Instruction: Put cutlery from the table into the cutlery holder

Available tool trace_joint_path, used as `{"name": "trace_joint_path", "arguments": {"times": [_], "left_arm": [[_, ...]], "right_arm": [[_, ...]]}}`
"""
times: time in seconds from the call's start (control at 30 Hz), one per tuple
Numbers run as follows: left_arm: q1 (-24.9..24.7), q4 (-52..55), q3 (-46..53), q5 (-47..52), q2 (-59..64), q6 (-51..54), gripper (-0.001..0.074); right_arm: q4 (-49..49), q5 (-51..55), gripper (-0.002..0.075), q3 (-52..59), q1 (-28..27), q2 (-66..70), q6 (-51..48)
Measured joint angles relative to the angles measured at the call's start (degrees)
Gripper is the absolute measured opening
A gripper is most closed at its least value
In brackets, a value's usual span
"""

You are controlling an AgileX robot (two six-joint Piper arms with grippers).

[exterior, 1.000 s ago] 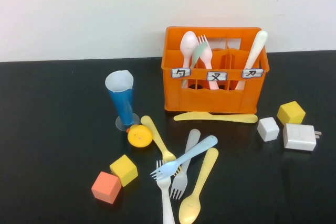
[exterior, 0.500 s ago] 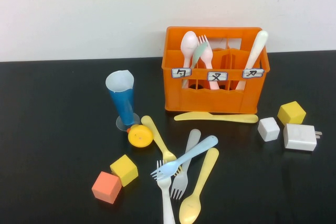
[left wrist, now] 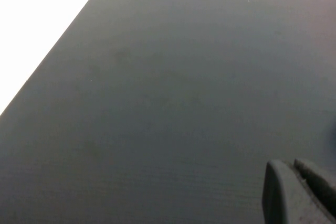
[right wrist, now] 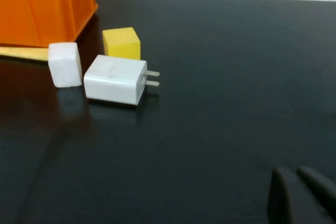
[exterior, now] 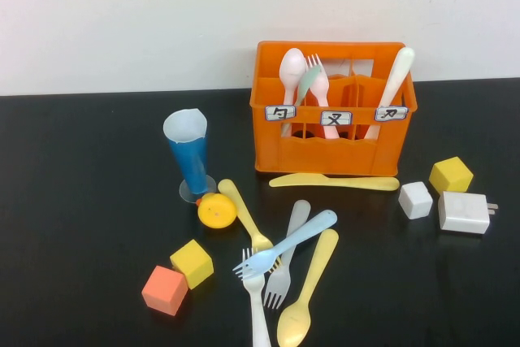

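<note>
The orange cutlery holder [exterior: 333,152] stands at the back of the black table [exterior: 73,217]. It holds a white spoon [exterior: 291,69], a pink fork [exterior: 319,80], a pale green piece [exterior: 307,85] and a white knife [exterior: 396,79]. A yellow knife [exterior: 333,181] lies in front of it. A yellow fork [exterior: 242,213], a blue fork [exterior: 286,242], a grey fork [exterior: 291,233], a white fork [exterior: 258,314] and a yellow spoon [exterior: 309,286] lie piled at the front. Neither arm shows in the high view. My left gripper [left wrist: 290,165] is shut over bare table. My right gripper [right wrist: 293,171] is shut, far from the holder [right wrist: 47,9].
A blue cup [exterior: 188,156] and a yellow round piece [exterior: 217,211] stand left of the holder. A yellow cube [exterior: 192,263] and an orange cube [exterior: 165,290] lie front left. A white cube [exterior: 415,199], a yellow cube [exterior: 451,175] and a white charger [exterior: 463,212] lie right.
</note>
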Motion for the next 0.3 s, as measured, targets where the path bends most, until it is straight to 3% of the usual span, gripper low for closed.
{"name": "trace_joint_path", "arguments": {"times": [0.3], "left_arm": [[0.00, 0.00, 0.00, 0.00, 0.00, -0.12, 0.0001]], "right_arm": [[-0.22, 0.09, -0.0003, 0.00, 0.00, 0.00, -0.09]]}}
